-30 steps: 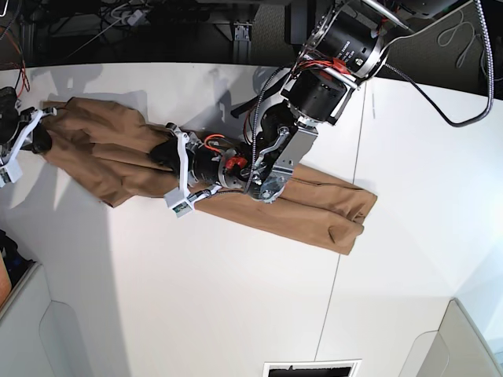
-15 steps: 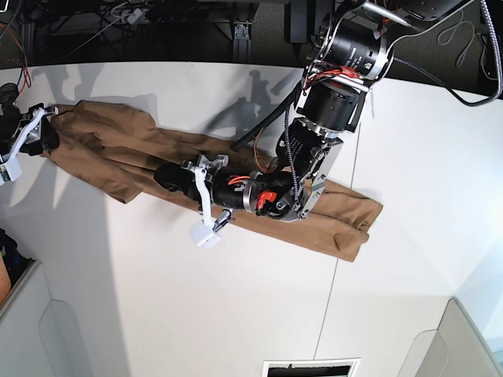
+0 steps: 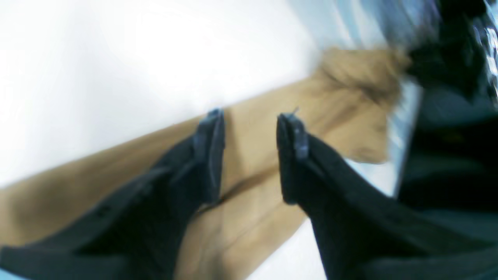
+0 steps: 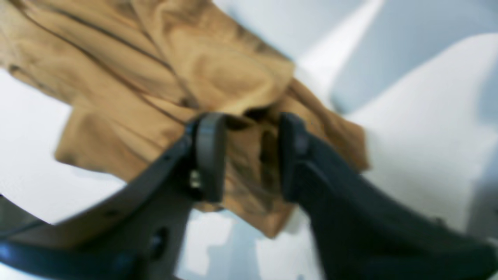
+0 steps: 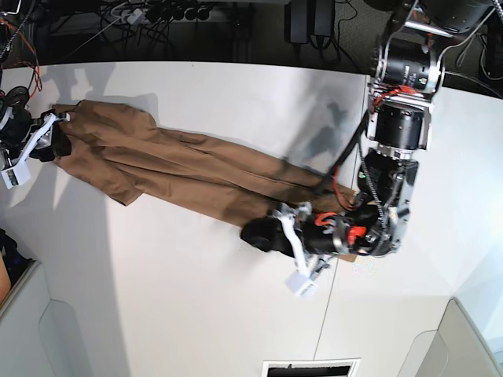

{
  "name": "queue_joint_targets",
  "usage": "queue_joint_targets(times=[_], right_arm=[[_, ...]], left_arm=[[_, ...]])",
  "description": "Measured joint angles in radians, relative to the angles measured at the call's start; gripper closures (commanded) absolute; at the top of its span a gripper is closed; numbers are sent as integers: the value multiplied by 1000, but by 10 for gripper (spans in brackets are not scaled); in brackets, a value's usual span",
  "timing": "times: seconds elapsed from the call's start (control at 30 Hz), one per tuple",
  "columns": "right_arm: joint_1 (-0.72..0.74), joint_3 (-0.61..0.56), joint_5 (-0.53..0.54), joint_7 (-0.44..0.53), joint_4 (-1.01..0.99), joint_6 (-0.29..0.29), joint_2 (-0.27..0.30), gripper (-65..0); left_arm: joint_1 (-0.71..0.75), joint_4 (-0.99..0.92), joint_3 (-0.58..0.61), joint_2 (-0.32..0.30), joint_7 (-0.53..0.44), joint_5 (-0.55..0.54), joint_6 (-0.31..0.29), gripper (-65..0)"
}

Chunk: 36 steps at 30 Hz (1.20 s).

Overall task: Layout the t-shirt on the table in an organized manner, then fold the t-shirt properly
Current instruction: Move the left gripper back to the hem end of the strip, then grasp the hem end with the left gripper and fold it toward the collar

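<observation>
The tan-brown t-shirt (image 5: 181, 169) lies stretched in a long rumpled band across the white table (image 5: 196, 314), from the far left toward the middle right. My right gripper (image 5: 53, 135) is at the shirt's left end. In the right wrist view it (image 4: 249, 155) is partly open over a bunched fold of the shirt (image 4: 155, 70). My left gripper (image 5: 258, 233) is raised over the shirt's right part near its lower edge. In the blurred left wrist view it (image 3: 249, 155) is open, with shirt cloth (image 3: 350, 97) lying under the gap. The white label is hidden.
Grey bins stand at the bottom left (image 5: 31, 330) and bottom right (image 5: 464, 345) corners. A dark slot (image 5: 310, 369) sits at the table's near edge. A thin seam (image 5: 330, 314) crosses the tabletop. Cables and dark equipment lie beyond the far edge.
My left arm has swept along the shirt from its middle toward its right end and nearer the front edge. The shirt's band lies about as long and flat as before. My right gripper has stayed at the left end.
</observation>
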Motion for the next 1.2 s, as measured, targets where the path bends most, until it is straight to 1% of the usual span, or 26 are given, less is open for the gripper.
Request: queue_joint_targets(times=[0.07, 0.17, 0.2, 0.27, 0.33, 0.4, 0.43, 0.57, 0.67, 0.73, 0.9, 1.0, 1.07, 1.2], right_arm=[[0, 0, 0, 11, 0, 0, -10, 0], [2, 0, -1, 19, 0, -3, -19, 0], [6, 0, -1, 19, 0, -3, -27, 0], [13, 1, -3, 20, 0, -3, -43, 0], [20, 1, 2, 23, 0, -3, -63, 0], [21, 1, 2, 24, 0, -3, -83, 0], [21, -2, 1, 22, 0, -3, -90, 0], [21, -5, 0, -2, 0, -3, -102, 0], [20, -5, 0, -7, 0, -3, -105, 0], [20, -5, 0, -13, 0, -3, -105, 0], [20, -5, 0, -21, 0, -3, -105, 0], [14, -5, 1, -24, 0, -3, -109, 0], [12, -5, 1, -25, 0, -3, -114, 0], [12, -5, 3, -27, 0, -3, -115, 0]], left_arm=[[-5, 1, -79, -58, -14, -1, 0, -260], [1, -8, -166, -129, -24, 0, 0, -262], [2, -17, -185, -149, -39, 0, 0, -272], [3, -46, -203, -185, -70, 5, 0, -312], [2, -101, -203, -208, -111, 48, 0, -359], [5, -170, -203, -215, -159, 100, 0, -379], [8, -202, -202, -216, -173, 116, 0, -379], [10, -309, -203, -222, -190, 115, 0, -379], [10, -359, -202, -220, -261, 166, 0, -379], [9, -365, -202, -221, -287, 189, 0, -379], [-21, -367, -202, -224, -279, 201, 1, -379], [-40, -366, -203, -223, -338, 249, 0, -379], [-38, -376, -204, -211, -355, 317, 0, -379], [-19, -389, -204, -177, -369, 309, 0, -379]])
